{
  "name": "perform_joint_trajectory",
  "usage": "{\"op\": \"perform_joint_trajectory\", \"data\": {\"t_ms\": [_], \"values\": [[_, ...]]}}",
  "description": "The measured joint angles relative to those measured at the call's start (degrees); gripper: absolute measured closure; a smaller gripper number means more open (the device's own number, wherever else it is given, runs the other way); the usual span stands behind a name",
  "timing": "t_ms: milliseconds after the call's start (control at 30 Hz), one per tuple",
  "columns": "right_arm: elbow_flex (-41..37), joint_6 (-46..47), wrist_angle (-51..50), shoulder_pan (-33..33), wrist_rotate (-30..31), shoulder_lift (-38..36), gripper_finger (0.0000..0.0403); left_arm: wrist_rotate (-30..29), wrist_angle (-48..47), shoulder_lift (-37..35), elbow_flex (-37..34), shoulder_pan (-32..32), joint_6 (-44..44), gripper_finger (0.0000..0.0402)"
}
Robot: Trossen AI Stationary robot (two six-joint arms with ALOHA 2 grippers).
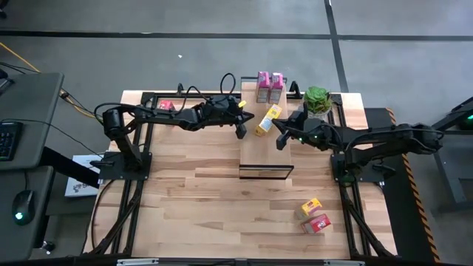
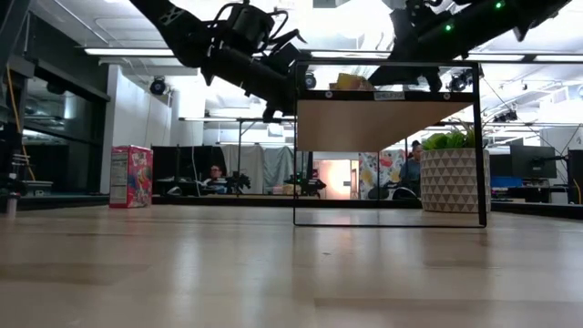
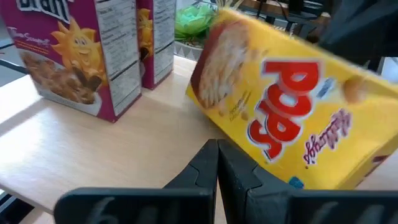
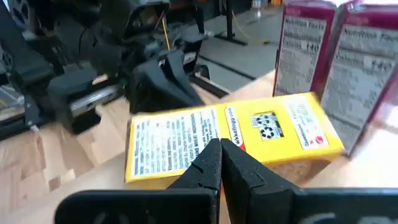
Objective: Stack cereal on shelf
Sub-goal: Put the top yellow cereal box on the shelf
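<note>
A: Where are the boxes right now?

B: Two pink boxes (image 1: 269, 86) stand upright side by side at the far end of the shelf (image 1: 266, 148). A yellow box (image 1: 267, 120) lies tipped over on the shelf board just in front of them, between the two arms.

A: And the rest?

B: Another yellow box (image 1: 310, 207) and a red box (image 1: 317, 223) lie close together on the tabletop (image 1: 199, 199), on the right side near the front edge and well apart from the shelf. One more red box (image 1: 166, 105) sits at the far left of the tabletop, partly behind the left arm.

A: What are the hands doing?

B: The left hand (image 1: 241, 131) hangs over the left edge of the shelf, just beside the fallen yellow box, with its fingers pressed together and nothing between them. The right hand (image 1: 281, 140) is over the right side of the shelf, just beside the same box, also pinched closed and empty.

A: How does the box look from the wrists?

B: From the left wrist it shows its printed front, tilted, right ahead of the closed fingers (image 3: 214, 168). From the right wrist it lies on its side, with the pink boxes standing behind it.

A: Anything else on the tabletop?

B: A green potted plant (image 1: 318, 99) at the far right, just beside the shelf.
</note>
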Motion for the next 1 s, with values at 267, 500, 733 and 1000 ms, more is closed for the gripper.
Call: {"op": "perform_joint_trajectory", "data": {"t_ms": [267, 500, 733, 1000], "values": [[2.88, 3.95, -13.72, 2.24, -2.22, -0.38, 0.0403, -0.04, -0.07, -0.02, 0.04, 0.9, 0.01, 0.0401], [4.21, 3.57, -16.22, 4.63, 10.78, -1.36, 0.0403, -0.03, -4.78, -2.77, 0.09, 2.68, 1.43, 0.0401], [4.21, 6.81, -21.24, 1.97, 15.34, -1.39, 0.0403, 0.03, -9.33, -6.48, 0.09, 2.71, 2.97, 0.0401], [4.04, 9.98, -26.8, 0.05, 17.38, -1.39, 0.0403, 0.74, -9.21, -6.62, 0.09, 0.41, 3.08, 0.0401]]}}
